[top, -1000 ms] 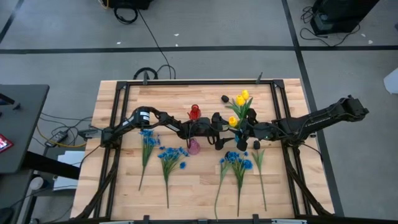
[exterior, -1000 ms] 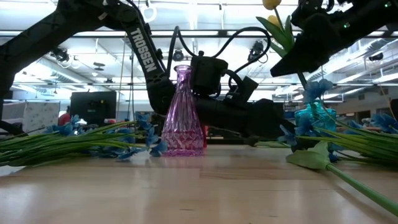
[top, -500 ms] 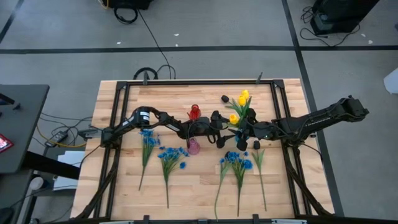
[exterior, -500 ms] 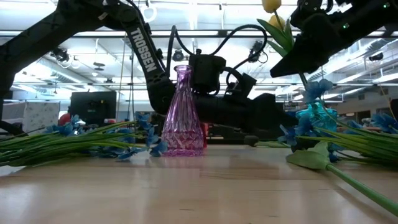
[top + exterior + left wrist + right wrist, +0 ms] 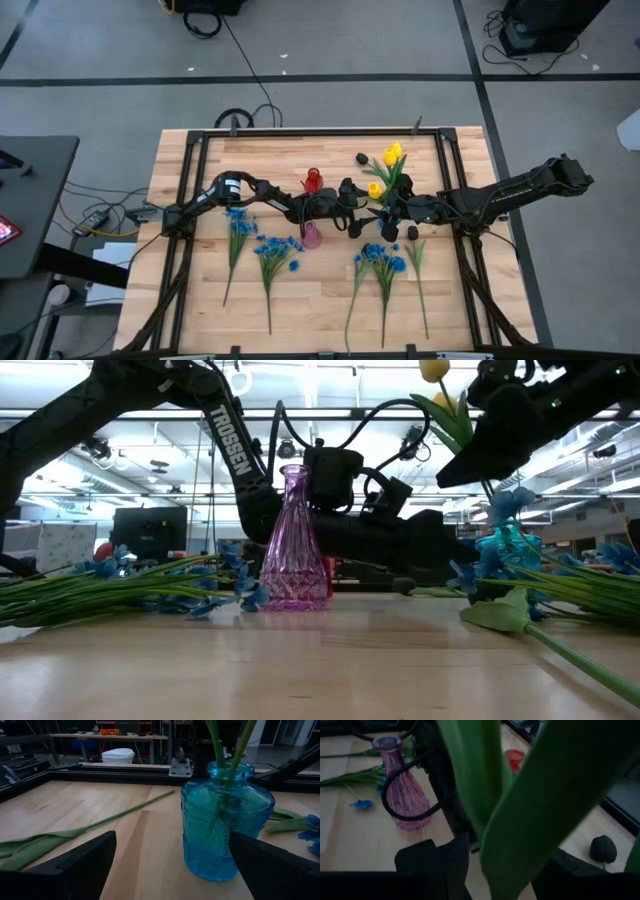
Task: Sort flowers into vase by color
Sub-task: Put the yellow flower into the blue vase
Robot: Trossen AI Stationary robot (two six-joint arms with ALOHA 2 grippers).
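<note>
The right tool (image 5: 388, 213) sits near the middle of the slatted wooden tabletop (image 5: 180, 160) in the high view, just by the yellow tulips (image 5: 385, 165); whether its fingers grip a stem cannot be told. The left tool (image 5: 352, 218) lies just beside it, jaws spread wide and empty. A small red vase (image 5: 313, 180) stands behind the left arm and a pink vase (image 5: 312, 236) in front of it. A dark tulip bud (image 5: 361, 158) lies loose beside the yellow ones. Bunches of blue blossoms (image 5: 275, 250) on long green stems lie along the front of the tabletop.

In the low view the pink vase (image 5: 293, 545) is faceted cut glass with a slim neck and flared base. A blue glass vase (image 5: 508, 550) stands to its right among blue petals, a yellow bud (image 5: 434, 370) high above it.

In the left wrist view the blue vase (image 5: 225, 822) is squat, ribbed and translucent, with two green stems upright in its neck. A long stem (image 5: 100, 822) lies flat on the wood beside it.

The right wrist view is mostly filled by broad, smooth green leaves (image 5: 530, 810); behind them show the ribbed pink vase (image 5: 405, 795) and the dark bud (image 5: 603, 849) on the wood.
</note>
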